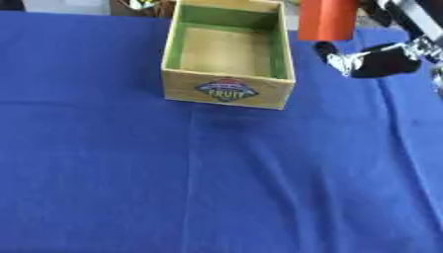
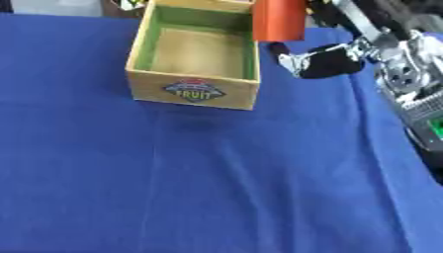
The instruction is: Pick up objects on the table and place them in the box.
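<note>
Orange cylinder [image 1: 328, 20], upper right of frame, rides in my right hand [image 2: 325, 62], fingers curled round it, just beside the wooden box [image 1: 227, 89]; next I must shift it left over the opening.

The word "FRUIT" stands on a diamond-shaped label [image 2: 193, 91] on the near wall of the wooden box [image 2: 147, 80].
</note>
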Action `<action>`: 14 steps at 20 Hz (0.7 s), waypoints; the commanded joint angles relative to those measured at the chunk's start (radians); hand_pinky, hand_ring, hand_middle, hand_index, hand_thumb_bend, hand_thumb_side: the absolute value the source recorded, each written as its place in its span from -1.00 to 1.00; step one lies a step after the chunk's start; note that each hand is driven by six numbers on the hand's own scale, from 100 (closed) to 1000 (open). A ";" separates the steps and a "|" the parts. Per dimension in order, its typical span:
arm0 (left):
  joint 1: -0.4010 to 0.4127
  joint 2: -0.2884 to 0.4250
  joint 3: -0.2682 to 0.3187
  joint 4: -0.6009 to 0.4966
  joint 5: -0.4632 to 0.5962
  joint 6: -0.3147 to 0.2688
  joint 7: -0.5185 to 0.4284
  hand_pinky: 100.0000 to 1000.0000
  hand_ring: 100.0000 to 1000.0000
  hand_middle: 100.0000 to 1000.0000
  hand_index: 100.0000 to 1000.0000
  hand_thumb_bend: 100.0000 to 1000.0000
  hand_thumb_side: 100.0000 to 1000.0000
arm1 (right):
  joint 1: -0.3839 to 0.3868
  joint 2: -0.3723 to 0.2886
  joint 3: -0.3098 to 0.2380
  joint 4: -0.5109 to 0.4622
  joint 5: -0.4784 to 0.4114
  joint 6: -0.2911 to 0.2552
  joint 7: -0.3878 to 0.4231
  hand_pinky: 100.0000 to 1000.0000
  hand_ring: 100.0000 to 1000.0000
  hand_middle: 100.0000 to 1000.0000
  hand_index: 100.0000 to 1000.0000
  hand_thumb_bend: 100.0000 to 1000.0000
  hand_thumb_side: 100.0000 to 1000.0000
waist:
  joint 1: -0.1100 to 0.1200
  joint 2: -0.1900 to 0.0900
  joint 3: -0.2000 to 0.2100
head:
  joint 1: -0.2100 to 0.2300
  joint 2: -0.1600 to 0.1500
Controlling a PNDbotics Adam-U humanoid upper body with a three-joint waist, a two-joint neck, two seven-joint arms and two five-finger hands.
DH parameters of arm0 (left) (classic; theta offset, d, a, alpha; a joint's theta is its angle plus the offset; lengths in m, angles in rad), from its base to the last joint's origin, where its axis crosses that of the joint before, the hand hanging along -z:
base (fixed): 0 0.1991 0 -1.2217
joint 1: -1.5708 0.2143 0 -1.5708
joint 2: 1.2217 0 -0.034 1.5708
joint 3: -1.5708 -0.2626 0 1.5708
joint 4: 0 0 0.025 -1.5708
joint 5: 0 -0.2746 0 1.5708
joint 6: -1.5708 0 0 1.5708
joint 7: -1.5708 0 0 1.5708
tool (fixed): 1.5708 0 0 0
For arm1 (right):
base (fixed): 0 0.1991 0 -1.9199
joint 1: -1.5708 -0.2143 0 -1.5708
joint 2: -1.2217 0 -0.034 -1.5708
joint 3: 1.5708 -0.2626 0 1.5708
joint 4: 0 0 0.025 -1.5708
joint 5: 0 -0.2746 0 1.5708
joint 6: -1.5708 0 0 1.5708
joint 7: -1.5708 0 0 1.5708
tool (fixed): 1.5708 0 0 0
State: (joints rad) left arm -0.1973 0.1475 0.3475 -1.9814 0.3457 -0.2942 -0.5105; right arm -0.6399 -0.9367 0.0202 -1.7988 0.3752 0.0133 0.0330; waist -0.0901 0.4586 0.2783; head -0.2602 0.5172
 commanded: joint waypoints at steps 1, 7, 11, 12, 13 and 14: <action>-0.007 0.007 -0.006 -0.019 -0.007 -0.009 -0.008 -0.72 -0.54 -0.30 0.41 -1.00 1.00 | -0.036 -0.061 -0.005 0.064 -0.051 -0.014 -0.048 0.17 0.24 -1.00 -0.87 -1.00 -0.87 | -0.001 -0.014 0.015 | -0.022 -0.025; -0.011 0.006 -0.004 -0.019 -0.010 -0.028 -0.011 -0.73 -0.55 -0.30 0.41 -1.00 1.00 | -0.070 -0.092 0.005 0.181 -0.136 -0.057 -0.122 0.18 0.25 -1.00 -0.87 -1.00 -0.87 | -0.022 0.005 0.079 | -0.075 -0.047; -0.018 0.001 -0.004 -0.019 -0.015 -0.038 -0.014 -0.73 -0.55 -0.30 0.41 -1.00 1.00 | -0.085 -0.114 0.010 0.244 -0.192 -0.103 -0.135 0.18 0.25 -1.00 -0.87 -1.00 -0.88 | -0.039 0.024 0.122 | -0.102 -0.068; -0.019 -0.001 -0.004 -0.019 -0.017 -0.039 -0.015 -0.74 -0.55 -0.30 0.41 -1.00 1.00 | -0.092 -0.120 0.011 0.260 -0.206 -0.113 -0.136 0.18 0.25 -1.00 -0.87 -1.00 -0.88 | -0.042 0.028 0.131 | -0.111 -0.073; -0.018 -0.003 -0.004 -0.019 -0.019 -0.041 -0.015 -0.74 -0.56 -0.31 0.41 -1.00 1.00 | -0.099 -0.123 0.012 0.274 -0.220 -0.123 -0.139 0.18 0.25 -1.00 -0.87 -1.00 -0.88 | -0.044 0.030 0.139 | -0.120 -0.077; -0.017 -0.005 -0.004 -0.019 -0.021 -0.042 -0.016 -0.74 -0.56 -0.31 0.41 -1.00 1.00 | -0.108 -0.125 0.015 0.286 -0.235 -0.132 -0.143 0.17 0.24 -1.00 -0.86 -1.00 -0.87 | -0.046 0.032 0.145 | -0.129 -0.080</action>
State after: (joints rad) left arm -0.2104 0.1378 0.3446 -1.9814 0.3273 -0.3305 -0.5255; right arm -0.7308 -1.0087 0.0446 -1.5232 0.1642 -0.1044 -0.1054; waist -0.1416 0.5116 0.4261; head -0.3772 0.4546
